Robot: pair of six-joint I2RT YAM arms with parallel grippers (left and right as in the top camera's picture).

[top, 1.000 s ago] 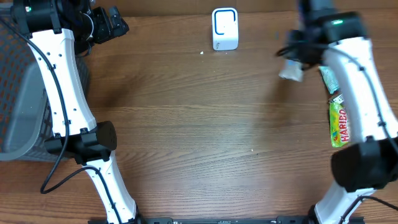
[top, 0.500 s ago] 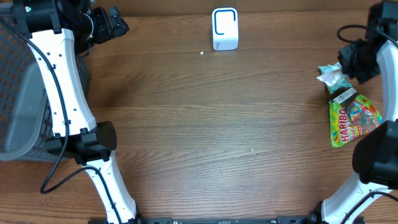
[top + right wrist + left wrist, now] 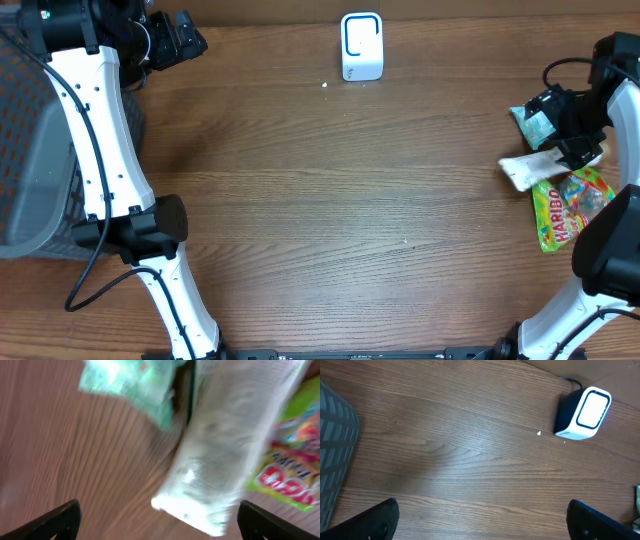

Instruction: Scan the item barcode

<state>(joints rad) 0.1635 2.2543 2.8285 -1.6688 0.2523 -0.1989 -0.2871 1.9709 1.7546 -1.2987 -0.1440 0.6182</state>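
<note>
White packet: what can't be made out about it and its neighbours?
- white packet: print and any barcode, right wrist view, motion blur.
- green packet: overhead, partly under the right gripper.
- Haribo bag: overhead, partly covered by the white packet.

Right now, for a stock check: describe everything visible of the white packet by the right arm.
The white packet is a long, pale pouch of crinkly film, its faint print too blurred to read. It seems to lie slanted on the wooden table, overlapping the Haribo bag, beside a green packet. The right gripper hangs open above it.
</note>
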